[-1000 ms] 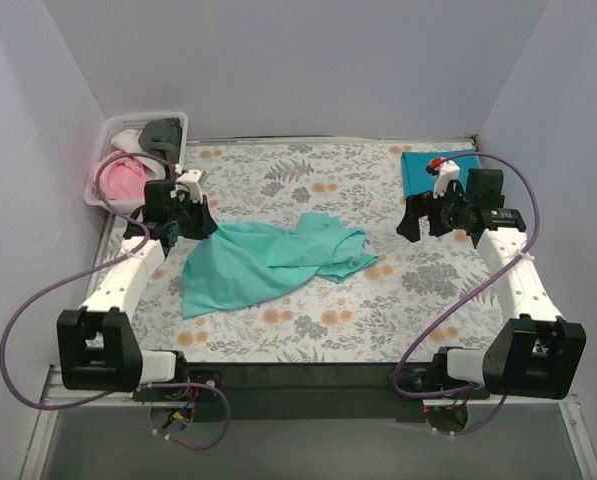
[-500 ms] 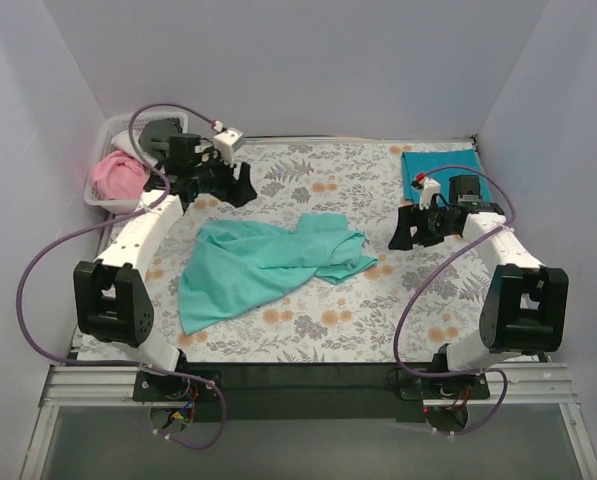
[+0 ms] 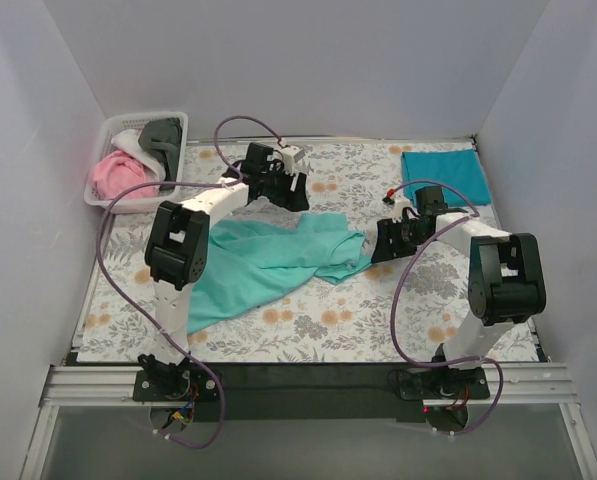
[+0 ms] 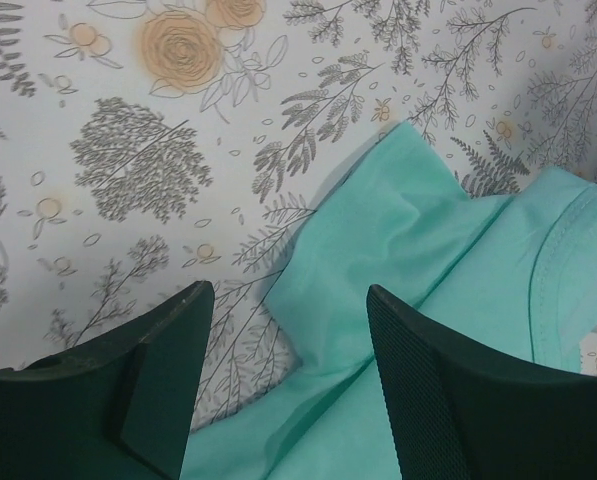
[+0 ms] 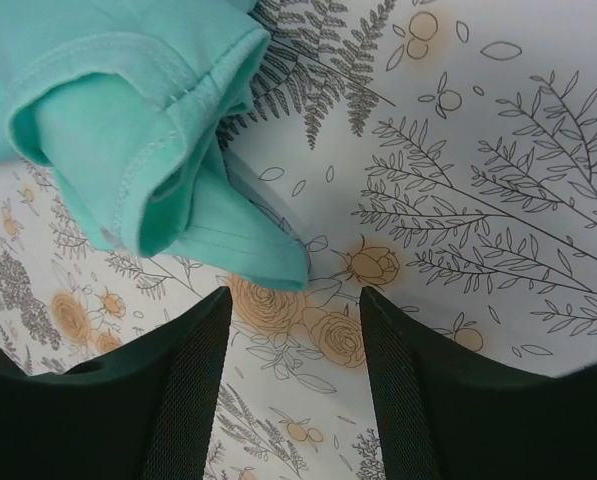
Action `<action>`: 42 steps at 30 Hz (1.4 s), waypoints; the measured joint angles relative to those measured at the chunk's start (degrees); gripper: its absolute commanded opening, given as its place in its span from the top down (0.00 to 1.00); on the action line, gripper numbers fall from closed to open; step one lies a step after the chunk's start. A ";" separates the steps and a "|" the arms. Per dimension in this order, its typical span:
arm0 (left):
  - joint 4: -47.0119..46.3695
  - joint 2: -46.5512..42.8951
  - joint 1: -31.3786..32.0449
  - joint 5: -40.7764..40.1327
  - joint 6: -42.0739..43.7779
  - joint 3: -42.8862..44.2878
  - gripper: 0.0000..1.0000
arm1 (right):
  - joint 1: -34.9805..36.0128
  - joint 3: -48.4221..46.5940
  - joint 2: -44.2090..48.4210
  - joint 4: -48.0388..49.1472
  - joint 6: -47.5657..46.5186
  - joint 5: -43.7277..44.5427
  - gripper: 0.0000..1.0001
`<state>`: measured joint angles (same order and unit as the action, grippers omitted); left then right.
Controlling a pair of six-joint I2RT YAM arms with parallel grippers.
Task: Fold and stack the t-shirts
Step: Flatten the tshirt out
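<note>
A mint-turquoise t-shirt [image 3: 268, 262] lies crumpled in the middle of the table. My left gripper [image 3: 284, 190] hovers at its far edge. It stands open [image 4: 288, 292], with a corner of the mint fabric [image 4: 398, 250] below, between the jaws. My right gripper [image 3: 386, 240] is at the shirt's right edge, also open [image 5: 295, 295]. The rolled sleeve [image 5: 128, 130] and a hem tip [image 5: 268, 262] lie just ahead of its fingers, untouched. A darker teal-blue t-shirt [image 3: 445, 175] lies folded at the back right.
A floral-print cloth [image 3: 458, 290] covers the whole table. A white basket [image 3: 174, 122] at the back left holds pink [image 3: 116, 178], white and dark grey [image 3: 162, 134] t-shirts. Grey walls close in on three sides. Purple cables loop off both arms.
My left arm swung from the left side by the basket to the shirt's far edge, and its gripper opened. The right gripper moved left to the shirt's right edge, its jaws narrowing.
</note>
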<state>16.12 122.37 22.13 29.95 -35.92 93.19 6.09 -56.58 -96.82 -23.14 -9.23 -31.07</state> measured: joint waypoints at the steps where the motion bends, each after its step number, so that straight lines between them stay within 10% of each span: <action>1: -0.28 1.05 0.70 -0.11 -0.37 0.68 0.41 | 0.07 0.52 -0.44 0.70 0.20 0.31 0.50; 8: -2.21 5.25 4.48 -1.22 -0.72 4.98 0.39 | 0.55 1.18 -2.32 3.21 1.38 -0.02 0.61; 14: -3.28 9.49 6.93 -2.51 -0.48 7.74 0.38 | 0.85 -0.28 -5.95 4.22 1.66 -3.82 0.99; 25: -4.72 13.33 12.09 -6.95 2.99 10.36 0.41 | 0.09 2.58 -2.25 1.51 0.39 -5.53 0.99; 29: -6.19 14.19 13.79 -8.81 5.49 10.91 0.50 | -2.21 3.37 1.90 0.09 -0.17 -5.64 0.99; 34: -6.91 14.58 15.52 -12.46 8.44 10.91 1.00 | -5.29 4.42 6.27 -1.55 -1.31 -5.70 0.99; 42: -5.20 14.14 13.49 -15.43 5.81 11.67 1.00 | -9.40 6.05 11.26 -6.71 -4.92 -5.42 0.99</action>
<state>10.92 136.51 35.62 14.52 -30.11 104.86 -3.31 -50.52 -85.56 -29.85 -14.15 -36.49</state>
